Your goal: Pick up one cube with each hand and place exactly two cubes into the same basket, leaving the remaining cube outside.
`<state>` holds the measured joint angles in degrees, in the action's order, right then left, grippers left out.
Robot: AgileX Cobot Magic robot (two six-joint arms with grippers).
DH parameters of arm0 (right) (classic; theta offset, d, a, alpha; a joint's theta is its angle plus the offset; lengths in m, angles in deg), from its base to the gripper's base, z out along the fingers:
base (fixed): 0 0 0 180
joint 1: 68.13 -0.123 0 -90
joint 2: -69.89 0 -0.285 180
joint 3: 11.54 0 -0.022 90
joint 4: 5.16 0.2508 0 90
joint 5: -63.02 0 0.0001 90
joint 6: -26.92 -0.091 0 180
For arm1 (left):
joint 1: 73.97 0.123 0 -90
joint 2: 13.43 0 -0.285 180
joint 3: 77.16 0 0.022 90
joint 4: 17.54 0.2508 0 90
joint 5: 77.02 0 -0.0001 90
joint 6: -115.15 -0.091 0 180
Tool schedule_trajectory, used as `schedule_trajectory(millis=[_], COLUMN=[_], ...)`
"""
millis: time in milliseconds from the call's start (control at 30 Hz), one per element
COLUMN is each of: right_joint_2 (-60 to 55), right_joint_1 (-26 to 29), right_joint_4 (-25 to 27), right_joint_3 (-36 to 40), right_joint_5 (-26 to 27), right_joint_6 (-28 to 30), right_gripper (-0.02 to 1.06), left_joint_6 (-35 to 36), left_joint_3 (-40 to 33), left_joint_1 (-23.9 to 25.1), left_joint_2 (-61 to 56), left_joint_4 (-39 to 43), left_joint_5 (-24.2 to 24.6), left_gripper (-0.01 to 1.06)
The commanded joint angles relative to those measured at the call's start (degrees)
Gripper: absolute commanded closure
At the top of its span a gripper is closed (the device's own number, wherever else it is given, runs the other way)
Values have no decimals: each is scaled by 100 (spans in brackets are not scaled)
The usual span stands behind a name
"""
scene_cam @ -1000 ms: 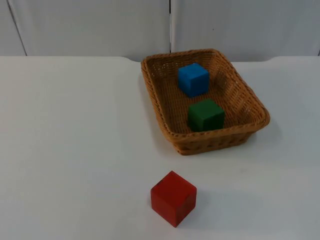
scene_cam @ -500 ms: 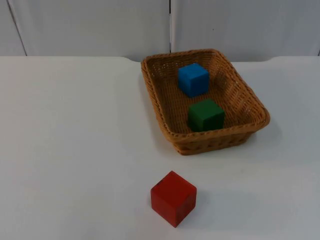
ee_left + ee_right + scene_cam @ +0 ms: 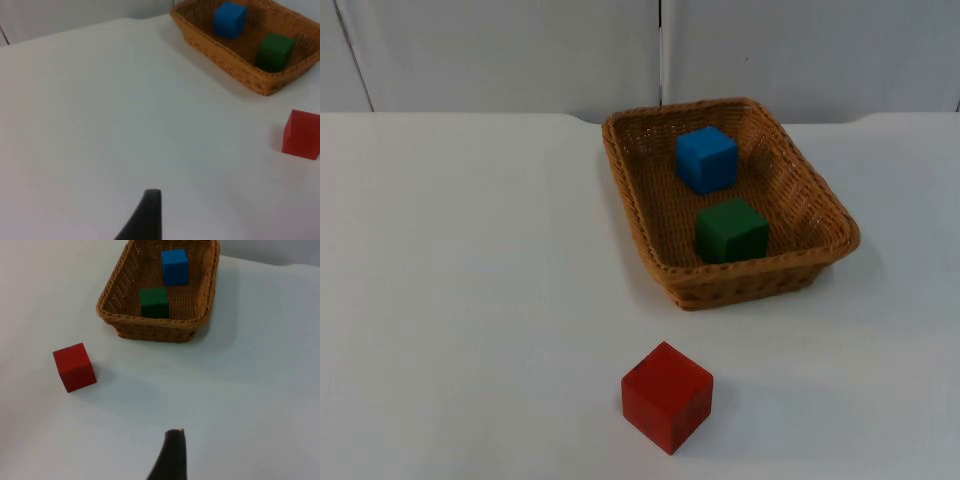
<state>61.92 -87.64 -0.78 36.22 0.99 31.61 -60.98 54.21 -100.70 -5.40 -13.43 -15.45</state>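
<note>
Nothing has moved since the earlier top views: cubes and basket sit as before. White table (image 3: 470, 300) carries one wicker basket (image 3: 830, 210) with two cubes inside, blue cube (image 3: 707, 158) toward the far end, green cube (image 3: 731, 230) toward the near rim, apart. One red cube (image 3: 666, 396) on the table, well outside the basket. Left gripper (image 3: 145, 215) and right gripper (image 3: 170, 455): one fingertip each, cut off, above bare table, touching nothing; can't tell how far apart the fingers are.

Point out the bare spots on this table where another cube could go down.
The white table is bare across the whole stretch left of the basket and the red cube; a strip between them is free too. Inside the basket, the blue cube and green cube leave some of the floor free.
</note>
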Motion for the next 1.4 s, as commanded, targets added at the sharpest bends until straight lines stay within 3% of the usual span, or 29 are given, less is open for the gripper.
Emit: schedule_trajectory(millis=[0, 833, 900, 967, 1000, 1067, 1167, 1233, 1367], right_joint_2=[18, 18, 18, 18, 18, 18, 18, 18, 18], right_joint_1=[-21, -21, -21, -21, -21, -21, -21, -21, -21], right_joint_4=[-32, -20, -20, -20, -20, -20, -58, -127, -140], right_joint_3=[-9, -9, -9, -9, -9, -9, -9, -9, -9], right_joint_5=[9, 9, 9, 9, 9, 9, 9, 9, 9], right_joint_6=[-22, -22, -22, -22, -22, -22, -42, -149, -186], right_gripper=[33, 32, 27, 16, 16, 1, -1, -1, -1], left_joint_6=[46, -387, -387, -387, -387, -387, -387, -387, -387], left_joint_3=[-29, -29, -29, -29, -29, -29, -29, -29, -29], left_joint_1=[7, 7, 7, 7, 7, 7, 7, 7, 7], left_joint_2=[-24, -24, -24, -24, -24, -24, -24, -24, -24], left_joint_4=[28, -371, -371, -371, -371, -371, -371, -371, -371], left_joint_5=[12, 12, 12, 12, 12, 12, 12, 12, 12], left_gripper=[12, 12, 12, 12, 12, 12, 10, 0, 0])
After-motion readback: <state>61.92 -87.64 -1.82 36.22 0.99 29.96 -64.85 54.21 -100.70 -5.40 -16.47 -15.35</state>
